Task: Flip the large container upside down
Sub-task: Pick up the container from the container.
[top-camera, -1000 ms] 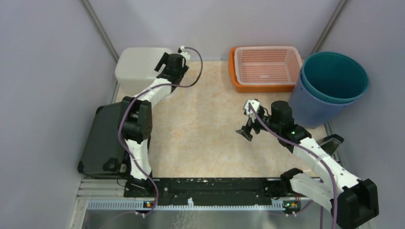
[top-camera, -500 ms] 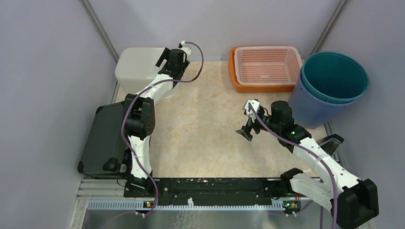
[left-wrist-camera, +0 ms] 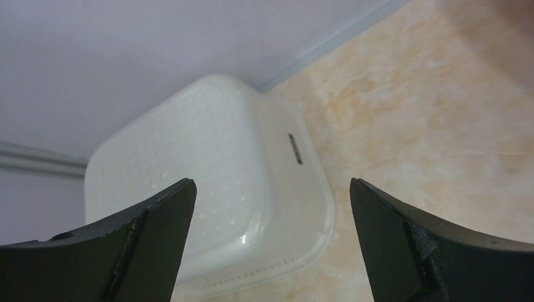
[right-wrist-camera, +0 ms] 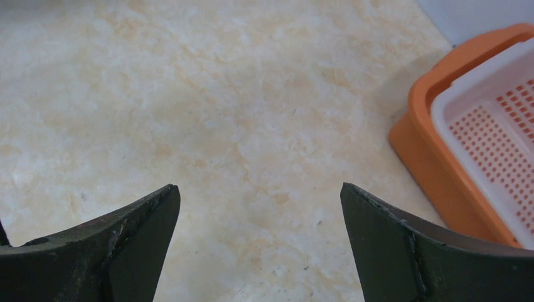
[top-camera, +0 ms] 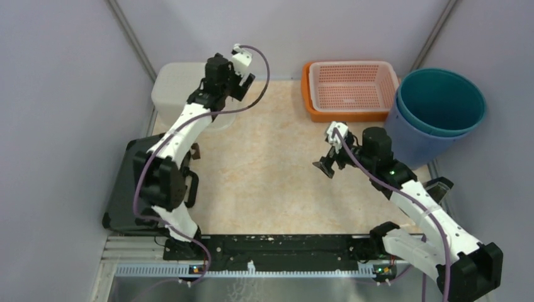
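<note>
The large container (top-camera: 176, 85) is a white plastic tub at the back left corner; it rests rim-down with its base facing up. In the left wrist view the large container (left-wrist-camera: 208, 163) fills the middle, its rim on the beige floor. My left gripper (top-camera: 211, 75) hangs over the tub's right side, open and apart from it, with nothing between the jaws (left-wrist-camera: 271, 182). My right gripper (top-camera: 326, 160) hovers over the bare middle of the floor, open and empty (right-wrist-camera: 259, 187).
An orange tray holding a pink slotted basket (top-camera: 349, 88) stands at the back centre, its corner in the right wrist view (right-wrist-camera: 428, 145). A blue bucket (top-camera: 434, 113) stands at the back right. A black case (top-camera: 135, 182) lies along the left wall.
My left arm has lifted, carrying its open gripper up from the tub's right edge. My right gripper has shifted slightly up.
</note>
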Controlling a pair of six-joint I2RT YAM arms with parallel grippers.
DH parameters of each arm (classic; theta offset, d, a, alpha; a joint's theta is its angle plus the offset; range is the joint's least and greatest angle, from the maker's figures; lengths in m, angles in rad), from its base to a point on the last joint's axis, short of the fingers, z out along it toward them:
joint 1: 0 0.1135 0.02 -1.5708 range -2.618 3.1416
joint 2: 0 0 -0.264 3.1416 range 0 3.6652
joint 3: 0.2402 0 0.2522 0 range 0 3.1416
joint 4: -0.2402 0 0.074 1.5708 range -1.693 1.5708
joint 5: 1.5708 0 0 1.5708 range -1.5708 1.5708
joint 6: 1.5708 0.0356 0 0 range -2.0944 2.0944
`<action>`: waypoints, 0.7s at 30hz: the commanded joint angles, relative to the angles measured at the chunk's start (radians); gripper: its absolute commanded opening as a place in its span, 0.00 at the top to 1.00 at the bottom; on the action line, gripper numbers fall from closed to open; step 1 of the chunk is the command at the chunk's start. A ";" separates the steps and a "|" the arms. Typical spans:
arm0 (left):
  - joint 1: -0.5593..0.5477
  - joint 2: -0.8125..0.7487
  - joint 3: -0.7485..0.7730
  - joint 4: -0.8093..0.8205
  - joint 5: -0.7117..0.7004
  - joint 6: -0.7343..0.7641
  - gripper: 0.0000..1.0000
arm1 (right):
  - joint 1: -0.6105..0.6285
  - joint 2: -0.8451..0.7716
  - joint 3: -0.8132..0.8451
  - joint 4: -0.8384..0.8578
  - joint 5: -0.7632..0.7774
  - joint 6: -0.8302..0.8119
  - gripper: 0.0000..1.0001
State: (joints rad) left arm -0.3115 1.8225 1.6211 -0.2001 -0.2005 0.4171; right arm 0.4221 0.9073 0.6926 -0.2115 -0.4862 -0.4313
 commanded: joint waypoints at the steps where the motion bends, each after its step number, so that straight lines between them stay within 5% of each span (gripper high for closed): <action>1: -0.018 -0.238 -0.107 -0.089 0.338 0.006 0.01 | -0.006 -0.017 0.154 -0.032 0.065 0.041 0.01; 11: -0.018 -0.622 -0.552 -0.271 0.734 0.155 0.01 | -0.006 0.044 0.528 -0.180 0.367 0.103 0.01; 18: -0.017 -0.946 -0.842 -0.104 0.736 0.163 0.01 | -0.008 0.142 0.713 -0.246 0.585 0.072 0.01; 21: -0.018 -0.973 -0.826 -0.174 0.725 0.170 0.01 | -0.008 0.193 0.757 -0.269 0.603 0.084 0.01</action>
State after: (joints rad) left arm -0.3336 0.8951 0.7860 -0.4061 0.4938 0.5575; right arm 0.4221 1.0451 1.3804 -0.4236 0.0086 -0.3561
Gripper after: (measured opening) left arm 0.989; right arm 0.990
